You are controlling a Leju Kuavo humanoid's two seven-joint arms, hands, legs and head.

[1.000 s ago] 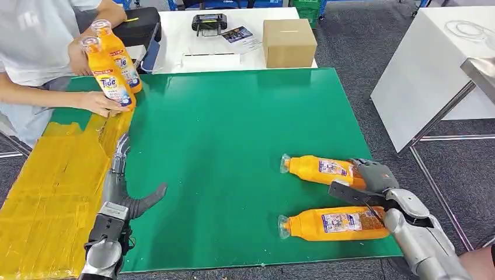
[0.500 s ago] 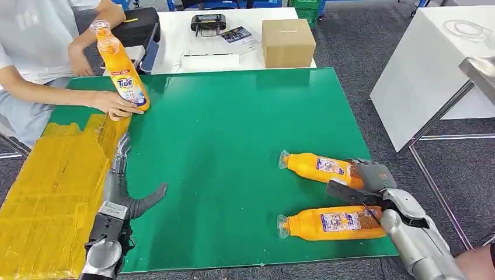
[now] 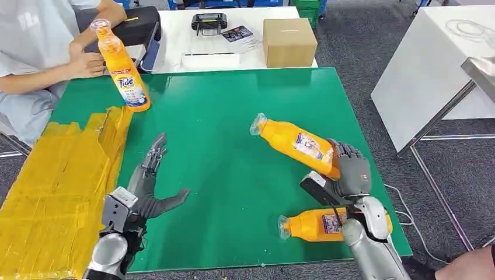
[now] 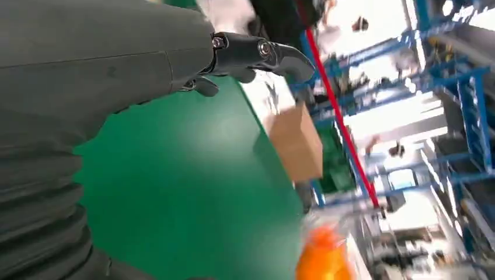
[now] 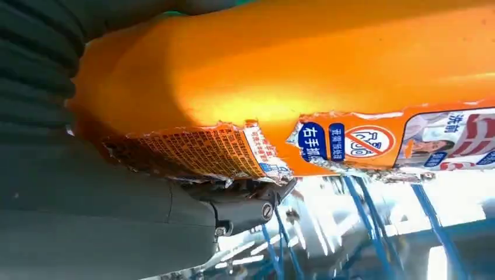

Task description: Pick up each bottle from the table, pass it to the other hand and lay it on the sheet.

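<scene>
**Right hand holds an orange bottle raised off the green counter**

The held bottle (image 3: 295, 142) is orange plastic with a clear cap at its neck and a printed label on its side. It is tilted, neck pointing up and toward the robot's left, base down in the right hand (image 3: 348, 172). The fingers (image 3: 350, 158) wrap the base end. In the right wrist view the bottle (image 5: 303, 81) lies against the hand's grey cover, and its label (image 5: 373, 140) is torn and ragged along the edge, with blue and red print on it.

A second orange bottle (image 3: 312, 224) lies on its side on the green counter (image 3: 233, 122) near the front edge, cap toward the left, partly behind the right forearm. A third orange bottle (image 3: 121, 69) with a "Tide" label stands upright at the far left corner of the counter, just beyond the yellow sheet (image 3: 58, 181) that covers the counter's left side.

The left hand (image 3: 149, 186) is empty, fingers straight and thumb spread wide, above the green surface just beside the sheet's edge. The left wrist view shows its dark fingers (image 4: 257, 52) extended over the green.

A person's hand (image 3: 87, 64) is close to the standing bottle. A cardboard box (image 3: 289, 41) sits on a white table (image 3: 175, 29) beyond the counter.
</scene>
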